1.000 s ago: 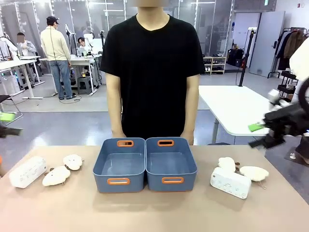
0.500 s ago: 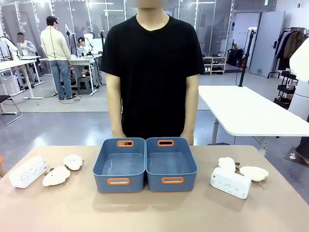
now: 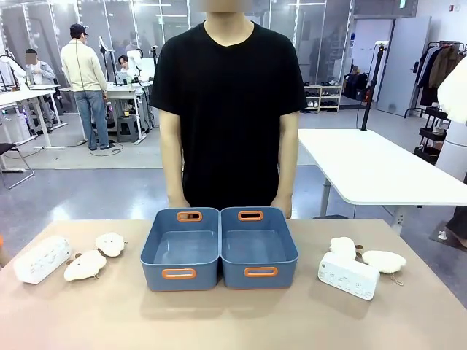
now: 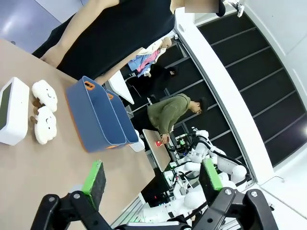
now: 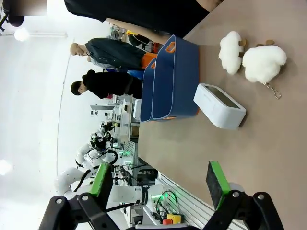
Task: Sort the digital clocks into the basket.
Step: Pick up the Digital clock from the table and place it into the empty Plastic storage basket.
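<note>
- Blue plastic: two baskets sit mid-table, side by side & touching. We see the left basket and right basket, both w/ bare floors.
- Left clock lies on the table near its left end, well apart from the left basket. Left plushes lie between the two.
- Right clock lies just right of the right basket, not touching it, button face toward us. Right plushes sit just behind it.
- Left gripper: released, jaws spread wide, nothing between the green pads. It hangs off the table's left end; its cam looks across at clock, plushes & baskets.
- Right gripper: same, released w/ nothing in it, above the right end.
- Person in a black tee stands at the far side, arms down behind the baskets.
</note>
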